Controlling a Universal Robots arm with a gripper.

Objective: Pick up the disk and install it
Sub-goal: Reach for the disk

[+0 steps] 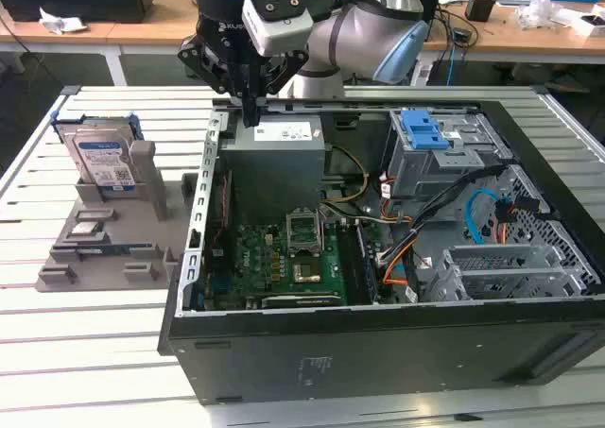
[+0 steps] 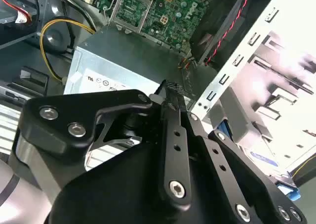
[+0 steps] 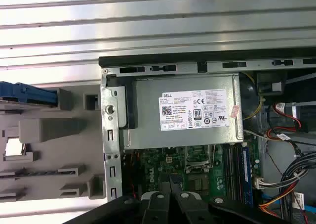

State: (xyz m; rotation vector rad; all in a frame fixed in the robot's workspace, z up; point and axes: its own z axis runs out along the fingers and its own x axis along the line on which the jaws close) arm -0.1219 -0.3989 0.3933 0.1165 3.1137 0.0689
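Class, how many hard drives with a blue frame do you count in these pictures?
1. The disk stands in the grey rack at the exterior view's left, beside the computer case. More could sit hidden inside the case's cages.

Slatted metal table (image 1: 57, 352) w/ open PC case (image 1: 378, 362) & grey parts holder (image 1: 66, 272) beside it
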